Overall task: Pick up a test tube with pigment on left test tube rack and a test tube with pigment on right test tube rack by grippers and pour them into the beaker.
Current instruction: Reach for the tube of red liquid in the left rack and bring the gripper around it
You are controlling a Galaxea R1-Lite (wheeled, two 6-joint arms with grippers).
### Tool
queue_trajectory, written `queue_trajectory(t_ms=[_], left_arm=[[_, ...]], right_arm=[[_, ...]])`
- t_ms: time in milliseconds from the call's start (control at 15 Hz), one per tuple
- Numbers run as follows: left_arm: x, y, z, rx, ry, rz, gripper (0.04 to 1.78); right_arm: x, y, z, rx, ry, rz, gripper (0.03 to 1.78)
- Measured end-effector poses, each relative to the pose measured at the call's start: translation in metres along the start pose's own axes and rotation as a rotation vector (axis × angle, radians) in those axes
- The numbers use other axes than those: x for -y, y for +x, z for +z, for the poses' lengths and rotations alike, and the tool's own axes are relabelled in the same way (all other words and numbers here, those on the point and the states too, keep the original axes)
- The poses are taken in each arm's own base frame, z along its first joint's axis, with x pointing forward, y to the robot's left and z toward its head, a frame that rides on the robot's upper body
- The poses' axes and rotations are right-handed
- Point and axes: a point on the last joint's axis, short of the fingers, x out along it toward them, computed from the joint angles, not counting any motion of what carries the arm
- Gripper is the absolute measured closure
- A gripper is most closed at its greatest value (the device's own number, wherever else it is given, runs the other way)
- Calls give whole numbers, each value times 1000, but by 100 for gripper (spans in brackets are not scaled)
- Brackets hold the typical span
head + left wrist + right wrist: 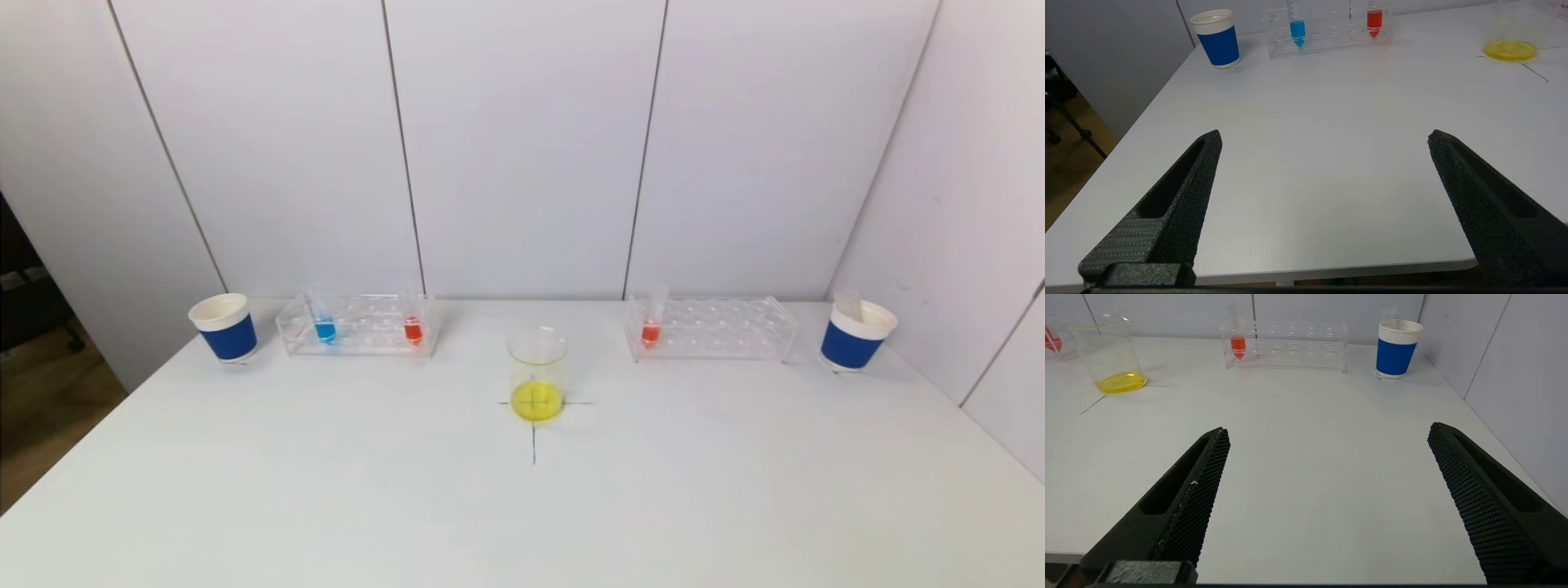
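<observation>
A: Where are the grippers?
B: Left gripper [1323, 136] and right gripper [1327, 430] both gape wide, holding nothing, raised over the near table [326, 490] edge

A: And the tubes?
B: Far ahead of them: blue tube [1298, 32] and red tube [1374, 22] in the left rack [1327, 43], another red tube [1238, 346] in the right rack [1298, 347], the beaker [536, 374] between the racks

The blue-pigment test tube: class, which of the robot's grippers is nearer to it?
Left. The left gripper, open, faces the blue-pigment test tube from the table's near edge; the right gripper, open, sits farther right, facing the right rack.

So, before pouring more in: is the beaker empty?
No. The beaker stands upright on the table's cross mark with a shallow layer of yellow liquid at the bottom; most of it is unfilled.
</observation>
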Motion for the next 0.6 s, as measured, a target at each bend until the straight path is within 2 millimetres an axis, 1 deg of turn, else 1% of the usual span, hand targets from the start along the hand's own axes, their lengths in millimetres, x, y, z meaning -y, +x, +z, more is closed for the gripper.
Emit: queue_trajectory(t_ms=[133, 267, 400, 600], left_arm=[[0, -1, 4, 6, 2, 4, 6], [-2, -7, 20, 27, 2, 5, 6], [-4, -13, 46, 42, -1, 9, 6], [-9, -12, 99, 70, -5, 5, 6]], right_arm=[[0, 0, 0, 0, 0, 0, 5], [0, 0, 0, 0, 0, 0, 5], [0, 0, 0, 0, 0, 0, 5], [0, 0, 0, 0, 0, 0, 5]])
